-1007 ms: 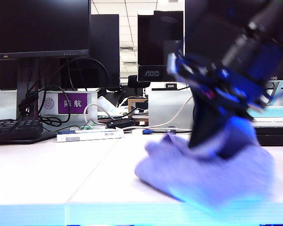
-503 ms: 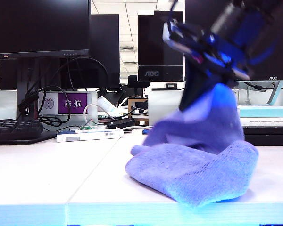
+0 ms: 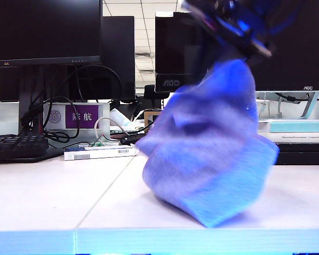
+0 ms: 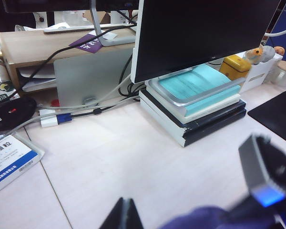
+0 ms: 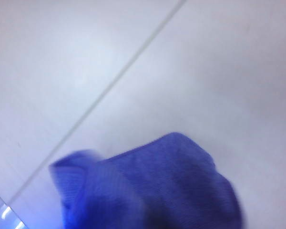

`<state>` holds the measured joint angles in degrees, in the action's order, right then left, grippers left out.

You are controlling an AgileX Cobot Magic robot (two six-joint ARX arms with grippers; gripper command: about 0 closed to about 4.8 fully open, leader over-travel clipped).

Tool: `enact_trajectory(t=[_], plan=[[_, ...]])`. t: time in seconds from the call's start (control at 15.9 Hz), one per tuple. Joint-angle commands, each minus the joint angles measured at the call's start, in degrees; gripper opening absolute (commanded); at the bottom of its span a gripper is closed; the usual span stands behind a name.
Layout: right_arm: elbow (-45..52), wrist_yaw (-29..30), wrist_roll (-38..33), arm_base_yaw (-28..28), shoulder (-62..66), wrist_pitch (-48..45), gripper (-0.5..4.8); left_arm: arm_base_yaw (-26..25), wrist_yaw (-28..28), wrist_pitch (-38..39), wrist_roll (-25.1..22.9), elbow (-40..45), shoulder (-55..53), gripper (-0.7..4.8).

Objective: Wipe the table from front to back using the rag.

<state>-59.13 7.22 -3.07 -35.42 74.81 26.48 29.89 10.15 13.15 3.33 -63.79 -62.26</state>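
The rag [image 3: 212,159] is hanging beneath the right end effector [image 3: 231,21] near the surface's [image 3: 53,196] front edge, and blur is hiding its jaw state. The left end effector [image 4: 193,174] is hovering closed nearby. Wiping toward the back edge is apparently remaining.

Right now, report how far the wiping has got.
Done: nothing on the table proves a finished pass. In hand: the rag hangs bunched from the right gripper at the top of the exterior view, its lowest fold at the front edge. The left gripper hovers near the books. Left: spreading the rag and wiping front to back.
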Motion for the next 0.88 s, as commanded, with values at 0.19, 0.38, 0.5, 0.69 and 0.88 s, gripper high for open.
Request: enact_trajectory(t=[0.19, 0.38, 0.5, 0.69, 0.88], plan=[[-1.29, -0.92, 0.46, -0.07, -2.91, 0.42, 0.09, 0.07, 0.00, -0.33, 0.11, -0.37, 0.13, -0.04], [-1.29, -0.92, 0.26, -0.24, -5.25, 1.16, 0.01, 0.07, 0.02, -0.33, 0.11, -0.37, 0.13, -0.04], [-1.77, -1.36, 0.11, -0.24, -9.11, 0.24, -0.05, 0.07, 0.00, -0.33, 0.11, -0.37, 0.13, -0.04], [-1.68, -9.27, 3.21, -0.24, -18.58, -1.25, -0.05, 0.07, 0.02, -0.33, 0.11, -0.37, 0.13, -0.04], [2.38, -16.63, 8.92, -0.20, -33.24, -1.44, -0.05, 0.07, 0.00, -0.33, 0.11, -0.37, 0.13, -0.04]])
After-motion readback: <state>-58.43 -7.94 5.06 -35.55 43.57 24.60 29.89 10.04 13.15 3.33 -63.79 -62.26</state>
